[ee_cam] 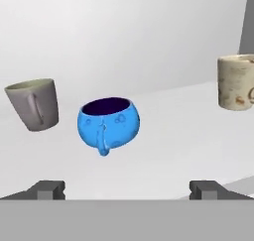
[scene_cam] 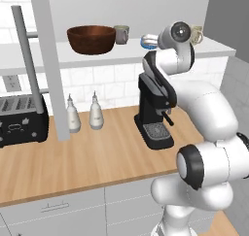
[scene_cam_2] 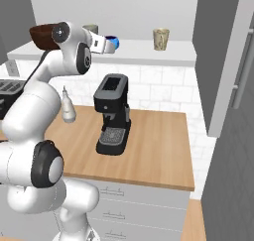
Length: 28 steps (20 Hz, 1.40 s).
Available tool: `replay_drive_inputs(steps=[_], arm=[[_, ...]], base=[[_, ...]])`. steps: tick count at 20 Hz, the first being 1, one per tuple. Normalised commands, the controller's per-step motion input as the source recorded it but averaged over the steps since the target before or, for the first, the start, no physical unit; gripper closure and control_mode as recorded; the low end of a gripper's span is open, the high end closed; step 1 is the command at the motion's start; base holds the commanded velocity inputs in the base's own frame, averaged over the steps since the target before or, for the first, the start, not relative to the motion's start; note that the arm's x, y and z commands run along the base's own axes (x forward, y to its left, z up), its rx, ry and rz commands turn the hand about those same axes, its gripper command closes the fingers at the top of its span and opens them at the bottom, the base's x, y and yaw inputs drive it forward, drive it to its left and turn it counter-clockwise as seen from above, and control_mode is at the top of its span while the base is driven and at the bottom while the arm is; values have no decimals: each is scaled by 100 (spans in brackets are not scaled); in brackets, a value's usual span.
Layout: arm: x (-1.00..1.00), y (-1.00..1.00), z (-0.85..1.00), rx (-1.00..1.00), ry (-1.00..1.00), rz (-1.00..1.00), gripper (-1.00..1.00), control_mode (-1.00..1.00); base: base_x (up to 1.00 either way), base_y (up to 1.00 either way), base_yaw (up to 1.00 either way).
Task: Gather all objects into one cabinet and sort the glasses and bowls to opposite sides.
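On the white shelf floor of the open cabinet (scene_cam: 97,58) stand, from left to right, the large brown bowl (scene_cam: 91,38), the grey-olive mug (scene_cam: 121,34), the small blue bowl (scene_cam: 147,42) and the beige mug (scene_cam: 196,34). My gripper (scene_cam_2: 105,44) is raised to shelf height, just in front of the blue bowl (scene_cam_2: 113,41), open and holding nothing. In the hand view the blue bowl (ee_cam: 109,123) sits centred ahead, a little beyond the fingertips (ee_cam: 47,189). The grey mug (ee_cam: 34,105) is to its left and the beige mug (ee_cam: 237,82) far to its right.
A black coffee machine (scene_cam: 155,109) stands on the wooden counter (scene_cam: 87,157) below the shelf. Two white bottles (scene_cam: 73,114) and a black toaster (scene_cam: 22,118) lie further left. Open grey cabinet doors (scene_cam: 48,60) (scene_cam_2: 223,61) flank the shelf on both sides.
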Motion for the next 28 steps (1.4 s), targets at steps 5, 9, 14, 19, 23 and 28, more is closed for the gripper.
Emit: replay_drive_inputs(steps=[5, 9, 14, 19, 23, 28], arm=[[32, 13, -18, 1, 13, 0, -100, -100], [31, 3, -2, 0, 1, 0, -100, -100], [42, 0, 0, 0, 1, 1, -100, -100], [40, 2, -11, 0, 4, 0, -100, -100], [23, 1, -2, 0, 0, 0, -100, -100], [31, 2, -3, 0, 0, 0, -100, -100]], base=[[0, 0, 0], [0, 0, 0], [0, 0, 0], [0, 0, 0], [0, 0, 0], [0, 0, 0]])
